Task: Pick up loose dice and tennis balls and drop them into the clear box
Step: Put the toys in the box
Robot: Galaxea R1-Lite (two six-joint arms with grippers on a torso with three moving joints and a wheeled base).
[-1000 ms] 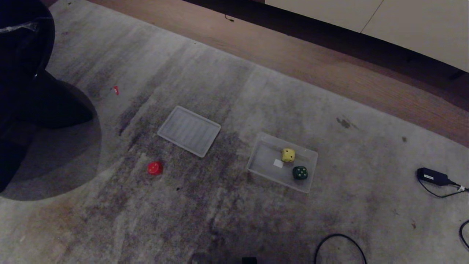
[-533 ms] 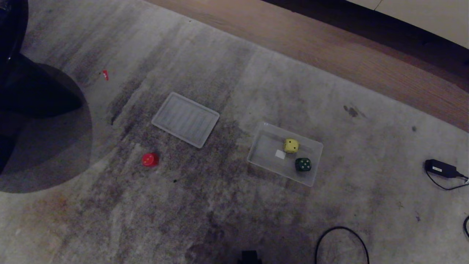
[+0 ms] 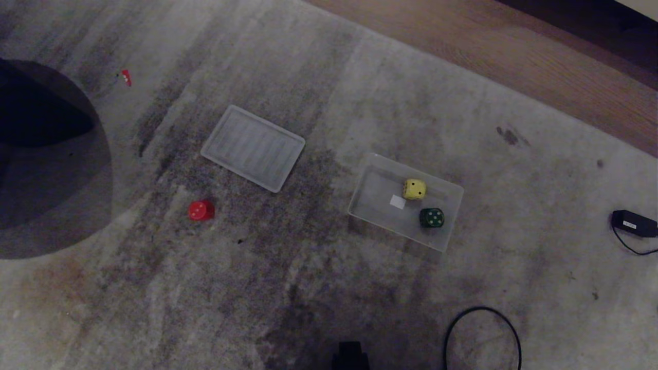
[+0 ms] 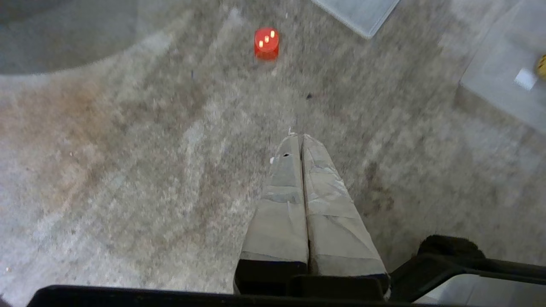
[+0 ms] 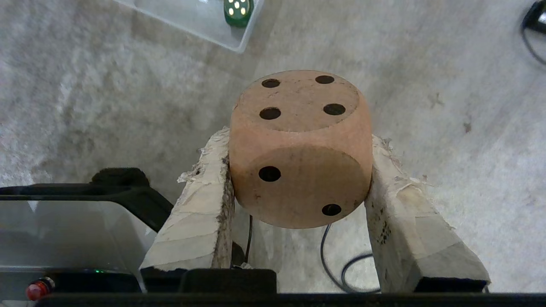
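The clear box (image 3: 378, 205) lies on the grey rug right of centre, with a yellow die (image 3: 414, 188) and a dark green die (image 3: 432, 217) inside. A red die (image 3: 200, 210) sits loose on the rug to its left. My right gripper (image 5: 298, 140) is shut on a tan die (image 5: 300, 145), held above the rug short of the clear box (image 5: 192, 17) and the green die (image 5: 238, 10). My left gripper (image 4: 297, 135) is shut and empty, hanging over bare rug short of the red die (image 4: 266, 42). No tennis balls are in view. Neither gripper shows in the head view.
A flat ribbed translucent panel (image 3: 253, 147) lies between the red die and the far rug edge. A dark round shape (image 3: 46, 154) fills the left. A black adapter (image 3: 633, 223) and a black cable loop (image 3: 483, 334) lie at the right. Wood floor (image 3: 514, 61) borders the rug.
The whole head view has shifted as the camera moved, so everything on the rug sits higher in the picture. Nothing on the rug has itself moved.
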